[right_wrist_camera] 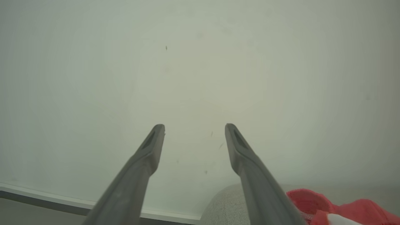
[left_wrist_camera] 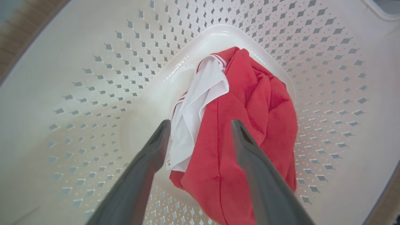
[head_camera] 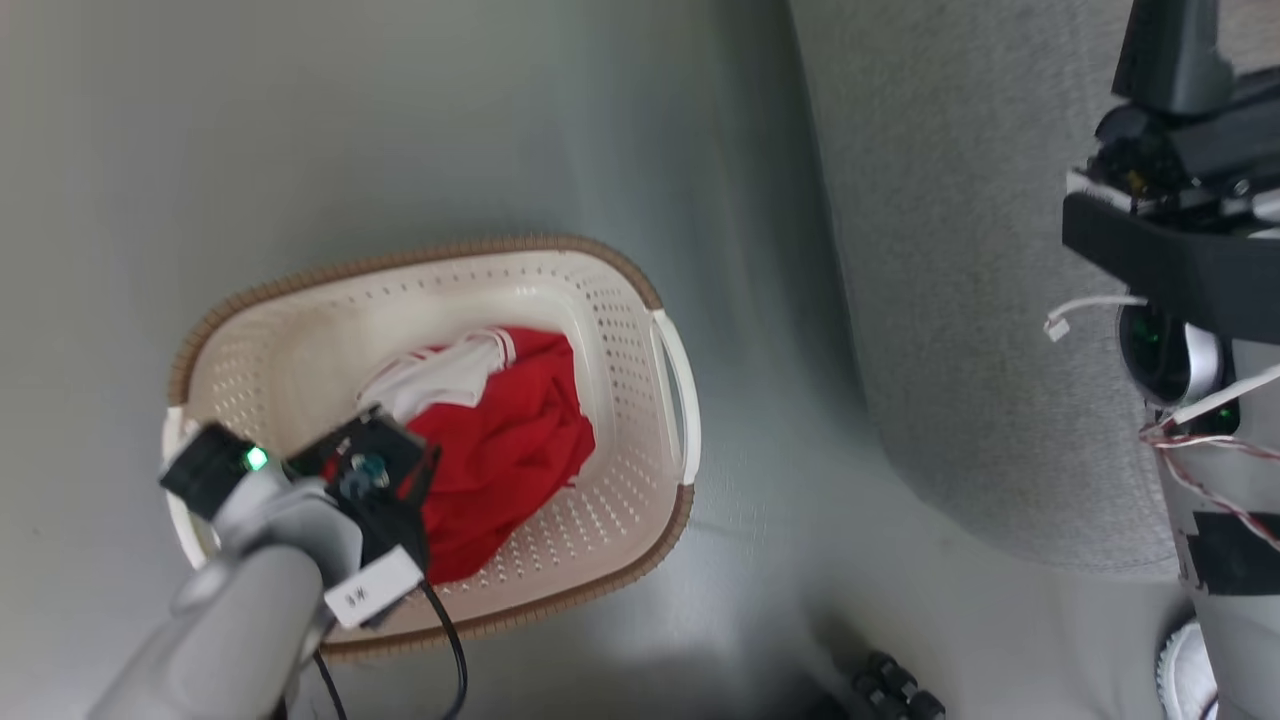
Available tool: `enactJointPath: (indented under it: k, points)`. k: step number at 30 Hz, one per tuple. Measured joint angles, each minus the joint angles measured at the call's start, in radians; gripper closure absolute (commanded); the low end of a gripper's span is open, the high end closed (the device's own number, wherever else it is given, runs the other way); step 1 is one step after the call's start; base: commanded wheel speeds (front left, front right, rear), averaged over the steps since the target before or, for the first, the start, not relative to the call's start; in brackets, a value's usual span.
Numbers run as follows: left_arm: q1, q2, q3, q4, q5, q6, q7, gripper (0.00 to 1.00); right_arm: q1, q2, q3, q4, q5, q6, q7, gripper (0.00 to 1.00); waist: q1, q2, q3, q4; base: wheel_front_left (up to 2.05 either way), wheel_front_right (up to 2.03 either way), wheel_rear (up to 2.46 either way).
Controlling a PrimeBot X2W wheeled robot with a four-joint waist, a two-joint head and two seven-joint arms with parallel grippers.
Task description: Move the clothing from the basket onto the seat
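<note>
A red garment (head_camera: pixel 510 450) with a white striped panel lies crumpled in the cream basket (head_camera: pixel 420 258) on the floor. My left wrist (head_camera: pixel 370 480) hangs over the basket's near side and hides its own fingers. In the left wrist view my left gripper (left_wrist_camera: pixel 201 125) is open just above the garment (left_wrist_camera: pixel 250 103), one finger over the white panel (left_wrist_camera: pixel 200 103) and one over the red cloth, inside the perforated basket wall (left_wrist_camera: pixel 93 78). My right gripper (right_wrist_camera: pixel 194 128) is open and empty, facing a pale wall. Below it a second red garment (right_wrist_camera: pixel 312 200) rests on the grey sofa (right_wrist_camera: pixel 225 203).
The sofa (head_camera: pixel 960 300) rises right of the basket, with a strip of grey floor (head_camera: pixel 760 450) between them. My right arm's dark housing (head_camera: pixel 1180 250) stands at the far right. A black cable (head_camera: pixel 455 650) trails from the left wrist. A black ribbed part (head_camera: pixel 895 690) sits at the bottom.
</note>
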Motion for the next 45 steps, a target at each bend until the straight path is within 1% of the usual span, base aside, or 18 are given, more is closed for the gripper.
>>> enactJointPath:
  k: [4,6,11,19,26,29,30,32,35,37,42,45]
  points:
    - [-0.055,0.009,-0.011,0.006,0.006,-0.001,0.002,0.00,-0.037,0.011,0.000,-0.005,-0.002,0.000,0.000,0.00,0.0000,0.0000,0.056,-0.004,0.00,0.00,0.00]
    - [-0.074,0.009,-0.017,0.013,0.009,-0.008,0.000,0.00,-0.055,0.022,0.003,0.015,-0.002,0.000,0.000,0.00,0.0000,0.0001,0.082,-0.007,0.00,0.00,0.00]
    - [-0.093,0.010,-0.045,0.038,0.021,-0.008,-0.002,0.00,-0.073,0.036,0.008,0.052,-0.009,0.000,0.000,0.00,0.0001,0.0000,0.128,-0.016,0.00,0.00,0.00]
    - [-0.119,0.021,-0.081,0.073,0.028,-0.009,-0.001,0.00,-0.096,0.066,0.023,0.078,-0.009,0.000,0.000,0.00,-0.0003,-0.0002,0.140,-0.039,0.00,0.00,0.00]
    - [-0.132,0.040,-0.080,0.129,0.028,-0.009,0.025,0.00,-0.107,0.094,0.048,0.076,-0.008,0.002,0.000,0.00,-0.0002,-0.0002,0.155,-0.069,0.00,0.00,0.00]
    - [-0.142,0.037,-0.080,0.147,0.028,-0.009,0.034,0.00,-0.114,0.097,0.055,0.076,-0.009,0.007,0.000,0.00,-0.0002,-0.0002,0.164,-0.086,0.00,0.00,0.00]
    - [-0.149,0.034,-0.081,0.153,0.028,-0.009,0.035,0.25,-0.114,0.098,0.056,0.077,-0.009,0.008,0.000,0.00,-0.0002,-0.0002,0.167,-0.091,0.00,0.00,0.00]
    - [-0.158,0.020,-0.081,0.159,0.028,-0.009,0.035,1.00,-0.114,0.097,0.054,0.084,-0.010,0.010,0.000,0.00,-0.0002,-0.0002,0.171,-0.100,0.00,0.00,0.00]
    - [-0.163,-0.008,-0.085,0.160,0.027,-0.009,0.024,1.00,-0.114,0.097,0.052,0.104,-0.016,0.010,0.000,0.00,-0.0002,-0.0001,0.170,-0.105,0.00,0.00,0.00]
    - [-0.167,-0.016,-0.080,0.160,0.022,-0.009,0.010,1.00,-0.114,0.097,0.052,0.116,-0.017,0.012,0.000,0.00,-0.0002,-0.0002,0.163,-0.103,0.00,0.00,0.00]
    - [-0.168,-0.033,-0.049,0.160,-0.012,-0.010,-0.033,1.00,-0.114,0.097,0.057,0.149,-0.019,0.028,0.000,0.00,-0.0002,-0.0002,0.138,-0.093,0.00,0.00,0.00]
    - [-0.168,-0.051,-0.027,0.154,-0.044,-0.010,-0.075,1.00,-0.113,0.098,0.065,0.184,-0.023,0.037,0.000,0.00,-0.0002,-0.0003,0.118,-0.083,0.00,0.00,0.00]
